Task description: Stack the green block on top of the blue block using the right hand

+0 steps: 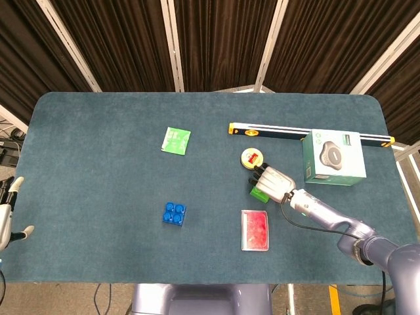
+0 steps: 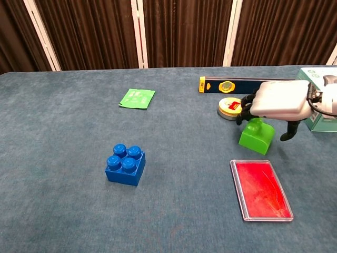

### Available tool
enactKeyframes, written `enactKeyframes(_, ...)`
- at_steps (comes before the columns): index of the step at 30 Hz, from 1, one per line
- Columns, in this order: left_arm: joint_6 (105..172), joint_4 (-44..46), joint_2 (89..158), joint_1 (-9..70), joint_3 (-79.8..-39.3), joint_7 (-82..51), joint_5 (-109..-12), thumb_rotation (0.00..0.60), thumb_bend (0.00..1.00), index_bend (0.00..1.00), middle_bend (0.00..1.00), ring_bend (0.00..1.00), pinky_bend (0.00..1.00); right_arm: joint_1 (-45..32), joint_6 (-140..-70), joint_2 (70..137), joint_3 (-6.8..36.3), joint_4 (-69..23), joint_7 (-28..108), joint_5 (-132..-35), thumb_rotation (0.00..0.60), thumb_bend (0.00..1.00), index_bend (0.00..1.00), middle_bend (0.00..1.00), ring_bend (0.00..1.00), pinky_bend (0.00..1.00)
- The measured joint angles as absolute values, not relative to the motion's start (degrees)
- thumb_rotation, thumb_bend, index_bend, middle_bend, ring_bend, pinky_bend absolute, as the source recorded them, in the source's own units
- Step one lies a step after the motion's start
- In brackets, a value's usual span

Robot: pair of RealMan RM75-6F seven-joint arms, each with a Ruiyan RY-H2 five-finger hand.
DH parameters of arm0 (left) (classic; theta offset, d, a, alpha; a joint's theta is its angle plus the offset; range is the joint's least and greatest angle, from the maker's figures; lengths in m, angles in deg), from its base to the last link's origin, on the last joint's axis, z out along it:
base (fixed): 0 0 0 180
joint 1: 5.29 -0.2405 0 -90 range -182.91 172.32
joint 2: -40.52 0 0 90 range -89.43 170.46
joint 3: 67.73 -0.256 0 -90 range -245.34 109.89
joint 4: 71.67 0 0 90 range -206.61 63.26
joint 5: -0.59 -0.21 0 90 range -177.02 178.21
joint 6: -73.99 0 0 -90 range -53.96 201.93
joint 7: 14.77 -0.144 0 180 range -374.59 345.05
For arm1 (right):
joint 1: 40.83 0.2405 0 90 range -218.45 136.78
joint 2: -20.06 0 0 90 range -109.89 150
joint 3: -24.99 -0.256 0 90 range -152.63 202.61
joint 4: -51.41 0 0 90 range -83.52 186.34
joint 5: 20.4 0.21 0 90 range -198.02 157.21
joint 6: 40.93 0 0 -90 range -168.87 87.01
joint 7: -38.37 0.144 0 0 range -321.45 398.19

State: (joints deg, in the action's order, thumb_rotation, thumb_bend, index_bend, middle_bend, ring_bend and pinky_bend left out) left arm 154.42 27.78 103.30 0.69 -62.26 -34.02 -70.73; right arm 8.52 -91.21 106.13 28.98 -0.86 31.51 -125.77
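Observation:
The green block (image 1: 258, 193) (image 2: 256, 139) sits on the blue-grey table right of centre. My right hand (image 1: 277, 184) (image 2: 279, 100) is low over it, palm down. Its fingers hang by the block's far-left side and the thumb stands a little off to the block's right, so nothing is gripped. The blue block (image 1: 174, 213) (image 2: 125, 165) rests alone on the cloth well to the left of the green one. My left hand (image 1: 9, 211) shows only in the head view, at the table's left edge, with fingers apart and holding nothing.
A red flat case (image 1: 254, 230) (image 2: 260, 190) lies just in front of the green block. A round yellow tin (image 1: 252, 157) (image 2: 229, 108), a spirit level (image 1: 269, 130) (image 2: 224, 85) and a white box (image 1: 333, 157) stand behind. A green packet (image 1: 176, 140) (image 2: 137, 98) lies at the back left.

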Motion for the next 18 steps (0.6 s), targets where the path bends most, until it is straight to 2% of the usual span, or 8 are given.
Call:
enactKeyframes(6, 154.05, 27.66, 103.75, 1.02, -62.51, -34.71, -70.5, 0.6, 0.0, 0.0, 0.0, 0.0, 0.0, 7.75, -95.02, 106.93, 30.53, 1.43, 35.51, -126.74, 0.6, 0.24, 0.4, 0.49, 0.32, 0.45)
enactKeyframes(13, 154.13, 28.01, 103.79, 1.1, -62.85, -34.87, -70.86, 0.6, 0.0, 0.0, 0.0, 0.0, 0.0, 7.12, -102.43, 107.74, 31.1, 3.67, 39.05, -128.29, 0.6, 0.27, 0.41, 0.49, 0.33, 0.46)
enactKeyframes(18, 154.09, 28.32, 103.55, 1.13, -63.13, -34.54, -71.42, 0.6, 0.0, 0.0, 0.0, 0.0, 0.0, 7.79, -107.29, 106.29, 30.34, 0.45, 40.2, -129.36, 0.6, 0.27, 0.42, 0.5, 0.34, 0.47)
